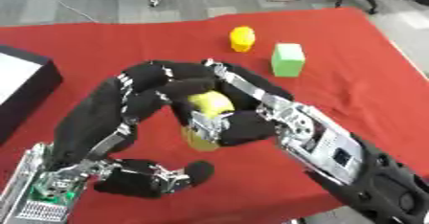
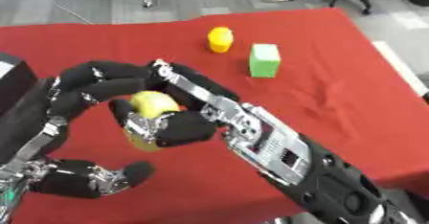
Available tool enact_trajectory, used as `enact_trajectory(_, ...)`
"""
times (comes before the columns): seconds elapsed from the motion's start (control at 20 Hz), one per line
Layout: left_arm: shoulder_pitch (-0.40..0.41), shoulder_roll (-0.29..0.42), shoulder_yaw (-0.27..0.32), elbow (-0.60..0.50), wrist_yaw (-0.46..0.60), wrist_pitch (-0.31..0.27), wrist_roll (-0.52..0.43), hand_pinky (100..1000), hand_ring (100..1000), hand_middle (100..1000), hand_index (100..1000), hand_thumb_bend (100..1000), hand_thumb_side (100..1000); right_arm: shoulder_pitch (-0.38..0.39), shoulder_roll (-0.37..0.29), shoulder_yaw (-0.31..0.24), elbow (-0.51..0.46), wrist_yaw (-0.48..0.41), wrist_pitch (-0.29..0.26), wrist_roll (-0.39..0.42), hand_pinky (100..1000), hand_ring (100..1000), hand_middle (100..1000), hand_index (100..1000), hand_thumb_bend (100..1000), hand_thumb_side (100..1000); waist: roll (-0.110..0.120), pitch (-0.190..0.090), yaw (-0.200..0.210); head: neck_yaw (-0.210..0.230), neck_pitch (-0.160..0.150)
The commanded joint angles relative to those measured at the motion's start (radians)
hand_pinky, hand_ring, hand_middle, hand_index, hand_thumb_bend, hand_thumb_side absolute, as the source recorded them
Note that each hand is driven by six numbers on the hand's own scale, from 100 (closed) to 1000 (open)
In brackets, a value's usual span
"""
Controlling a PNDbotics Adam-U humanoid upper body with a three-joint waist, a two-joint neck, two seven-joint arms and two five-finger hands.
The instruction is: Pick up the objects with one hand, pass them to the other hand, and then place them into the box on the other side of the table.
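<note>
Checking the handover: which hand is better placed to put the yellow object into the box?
Left. The left hand meets the yellow object that the right hand grips at mid-table, and the box sits at the table's left edge, on its side.

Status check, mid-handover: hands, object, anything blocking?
Right hand curled on yellow object; left hand curled over it. Yellow cylinder and green block on red table. Black box at left. No obstruction.

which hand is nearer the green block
Right. The right hand is mid-table, curled on a yellow object, with the green block farther back and to its right. The left hand meets that object from the left, farther away.
</note>
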Motion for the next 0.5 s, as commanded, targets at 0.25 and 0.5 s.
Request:
enact_trajectory(0.25,-0.026,0.001,-0.006,-0.021,-0.056,0.023,-0.004,809,794,811,898,438,266,-0.010,-0.008,-0.003,-0.021,-0.004,-0.019,0.027,641,100,219,277,100,470,0.001,-0.007,-0.001,-0.004,-0.003)
enact_trajectory(0.5,-0.032,0.000,-0.004,-0.021,-0.110,0.055,0.017,808,791,804,887,439,223,-0.002,-0.013,-0.003,-0.021,-0.001,-0.038,0.045,643,100,219,277,100,470,0.001,-0.007,-0.001,-0.006,-0.003)
